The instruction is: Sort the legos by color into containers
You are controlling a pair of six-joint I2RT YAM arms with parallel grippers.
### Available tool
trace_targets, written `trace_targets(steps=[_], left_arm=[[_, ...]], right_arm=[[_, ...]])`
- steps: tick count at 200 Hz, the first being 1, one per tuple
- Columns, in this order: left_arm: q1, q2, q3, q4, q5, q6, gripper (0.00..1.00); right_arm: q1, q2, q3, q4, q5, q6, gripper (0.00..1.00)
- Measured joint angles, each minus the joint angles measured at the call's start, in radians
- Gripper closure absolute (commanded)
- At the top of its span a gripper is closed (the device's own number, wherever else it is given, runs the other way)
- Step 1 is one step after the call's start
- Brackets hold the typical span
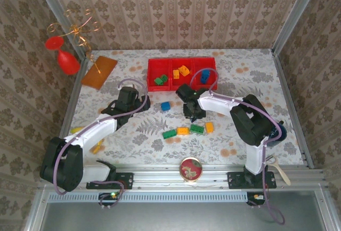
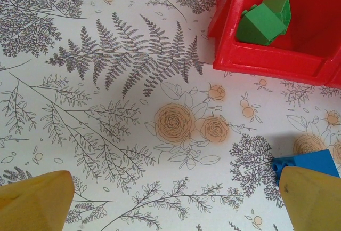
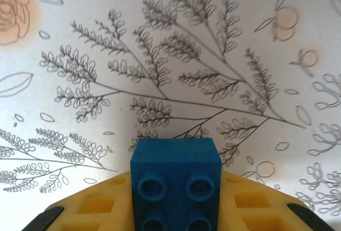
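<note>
Blue lego (image 3: 176,183) in the pinch of the right fingers (image 3: 85,209); left fingers (image 2: 34,201) wide apart, second blue lego (image 2: 303,162) beside one

Three-bin tray (image 1: 151,76) sits at twelve o'clock on the table (image 1: 245,81). Four bricks (image 1: 183,130) line up at six from it, single brick (image 1: 165,105) between.

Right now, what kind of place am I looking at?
Probably a lab test booth: wallpapered panels in a metal frame, robot arms bolted to a rail, toy bricks on the table.
</note>
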Motion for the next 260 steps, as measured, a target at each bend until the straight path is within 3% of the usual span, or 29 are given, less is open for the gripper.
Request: trace_targets(steps=[111,181,260], left_arm=[[0.000,-0.001,-0.013,0.000,0.007,0.000,0.00],[0.000,-0.009,-0.013,-0.001,0.008,0.000,0.00],[0.022,-0.029,-0.023,-0.001,0.008,0.000,0.00]], right_arm=[[-0.154,-0.161,0.045,0.000,0.074,-0.122,0.76],[-0.219,-0.153,0.186,0.012,0.088,-0.230,0.76],[-0.245,-0.021,0.324,0.052,0.092,-0.313,0.76]])
